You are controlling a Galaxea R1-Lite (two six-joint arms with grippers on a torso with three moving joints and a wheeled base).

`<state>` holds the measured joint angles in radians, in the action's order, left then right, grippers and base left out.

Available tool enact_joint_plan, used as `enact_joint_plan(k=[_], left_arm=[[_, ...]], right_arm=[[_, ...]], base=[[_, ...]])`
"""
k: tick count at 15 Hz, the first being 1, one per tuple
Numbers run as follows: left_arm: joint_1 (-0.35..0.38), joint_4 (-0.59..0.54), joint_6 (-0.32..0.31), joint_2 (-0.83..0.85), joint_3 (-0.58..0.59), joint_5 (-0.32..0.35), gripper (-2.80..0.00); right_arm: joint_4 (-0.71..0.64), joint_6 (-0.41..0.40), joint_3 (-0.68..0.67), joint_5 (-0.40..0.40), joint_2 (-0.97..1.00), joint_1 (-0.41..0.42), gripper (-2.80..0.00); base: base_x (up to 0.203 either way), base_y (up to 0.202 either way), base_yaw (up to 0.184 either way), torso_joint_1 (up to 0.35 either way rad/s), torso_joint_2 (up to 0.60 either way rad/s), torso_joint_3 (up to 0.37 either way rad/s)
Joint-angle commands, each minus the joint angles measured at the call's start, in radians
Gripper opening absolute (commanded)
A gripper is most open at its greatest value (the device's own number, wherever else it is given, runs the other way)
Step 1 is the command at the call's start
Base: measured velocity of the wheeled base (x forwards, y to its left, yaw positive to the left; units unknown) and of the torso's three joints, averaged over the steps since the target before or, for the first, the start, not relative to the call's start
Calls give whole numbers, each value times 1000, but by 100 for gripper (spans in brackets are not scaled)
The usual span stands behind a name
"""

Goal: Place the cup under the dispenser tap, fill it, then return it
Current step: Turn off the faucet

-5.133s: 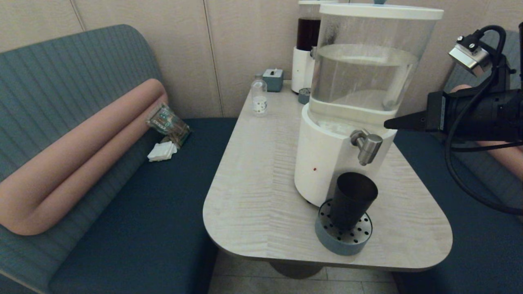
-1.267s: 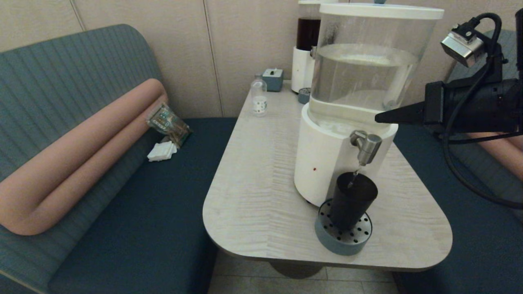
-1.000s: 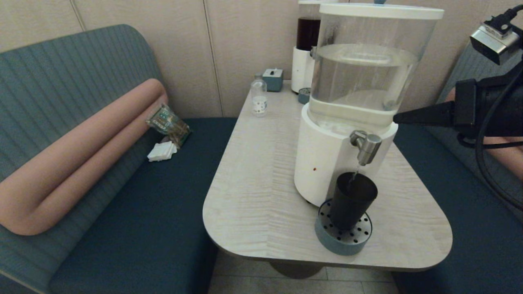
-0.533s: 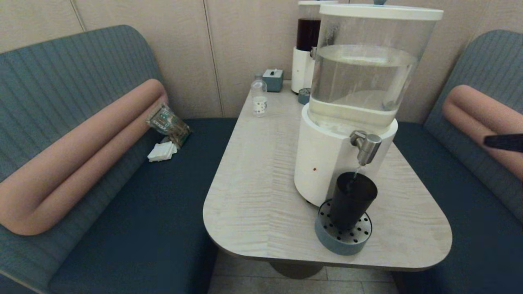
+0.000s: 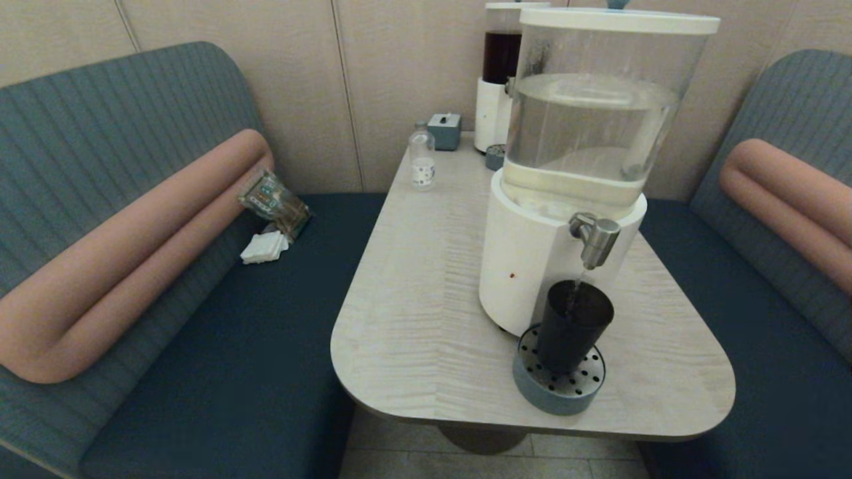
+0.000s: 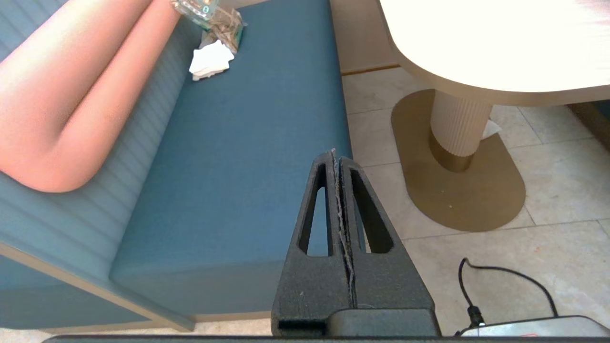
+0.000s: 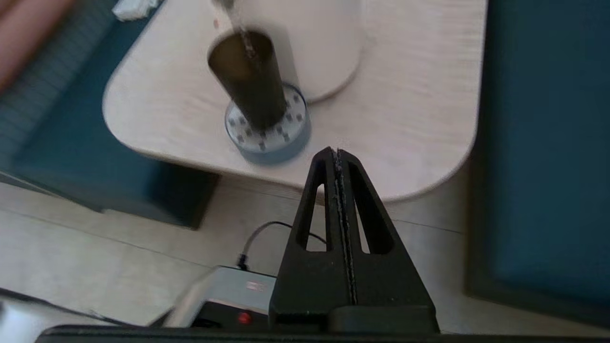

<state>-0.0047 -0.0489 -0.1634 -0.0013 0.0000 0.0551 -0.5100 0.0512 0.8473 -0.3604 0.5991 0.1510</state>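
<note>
The dark tapered cup (image 5: pixel 572 326) stands upright on a round perforated drip tray (image 5: pixel 558 386) right under the steel dispenser tap (image 5: pixel 596 238). A thin stream of water falls from the tap into the cup (image 7: pixel 250 81). Neither arm shows in the head view. My right gripper (image 7: pixel 335 151) is shut and empty, hanging off the table's near edge, apart from the cup. My left gripper (image 6: pixel 335 153) is shut and empty, low over the blue bench seat and floor to the left of the table.
The clear-tank dispenser (image 5: pixel 566 193) fills the table's right half. At the back stand a small clear bottle (image 5: pixel 422 162), a grey-blue box (image 5: pixel 444 129) and a dispenser with dark red liquid (image 5: pixel 499 73). Benches flank the table (image 5: pixel 413 299). A cabled box (image 7: pixel 224 295) lies on the floor.
My right arm has pulled back from beside the dispenser's tap, out of the head view to the right. Water has begun running from the tap into the cup, which has not moved.
</note>
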Motion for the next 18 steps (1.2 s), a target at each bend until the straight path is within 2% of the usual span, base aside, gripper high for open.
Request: enact_joint_plan(k=[1,3,5,7,10,13,15,18], left_arm=[[0,0,-1,1,0,0,-280],[0,0,-1,1,0,0,-280],[0,0,-1,1,0,0,-280],[0,0,-1,1,0,0,-280],[0,0,-1,1,0,0,-280],[0,0,-1,1,0,0,-280],[0,0,-1,1,0,0,-280],[0,0,-1,1,0,0,-280]], right_arm=[[-22,-12,-60,19,-173,-19,-280],[-46,-49,-115,31,-288,-37,-280],[-119,-57,-140,38,-320,-53,-280],[-115,-61,-166,11,-320,-54,-280],[-84,-63,-202,24,-342,-133,-280],[-63,-86,-288,104,-463,-147,-280],[-5,-106,-379,184,-517,-148,-280],[207,-132,-572,312,-587,-149,-280]], base=[[0,0,0,0,0,0],[0,0,0,0,0,0],[0,0,0,0,0,0],[0,0,0,0,0,0],[0,0,0,0,0,0],[0,0,0,0,0,0],[0,0,0,0,0,0],[0,0,0,0,0,0]])
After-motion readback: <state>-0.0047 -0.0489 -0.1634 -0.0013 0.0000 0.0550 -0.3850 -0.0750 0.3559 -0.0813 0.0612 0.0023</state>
